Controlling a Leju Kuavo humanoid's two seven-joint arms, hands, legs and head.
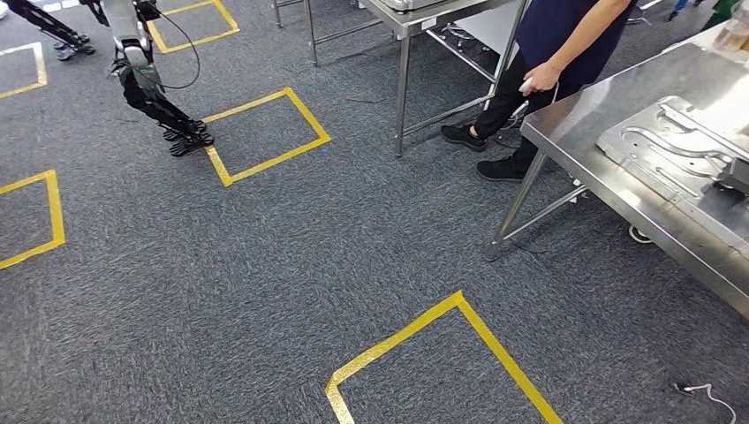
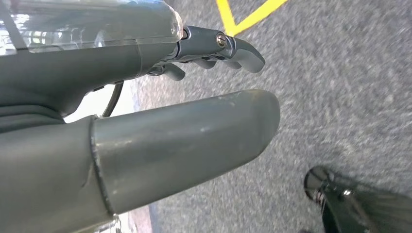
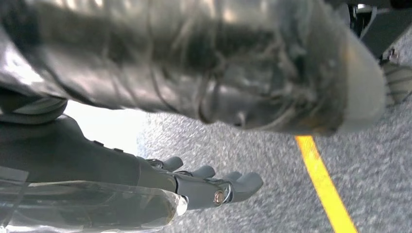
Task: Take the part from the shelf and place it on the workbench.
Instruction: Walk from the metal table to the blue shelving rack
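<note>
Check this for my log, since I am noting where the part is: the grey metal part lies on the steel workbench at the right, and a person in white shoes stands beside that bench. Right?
One detail is wrong. The person's shoes are black, not white, as the head view shows. The rest holds: the grey metal part lies on the steel workbench at the right, and the person stands beside it.

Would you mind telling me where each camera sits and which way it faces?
Head view: high on the body, looking down at carpet, yellow tape, a steel workbench, a person and another robot.
Left wrist view: behind the left hand, looking down at carpet; thumb and fingers spread, holding nothing.
Right wrist view: behind the right hand, facing carpet; fingers apart, blurred thumb above.
Both wrist views share carpet and yellow tape.
</note>
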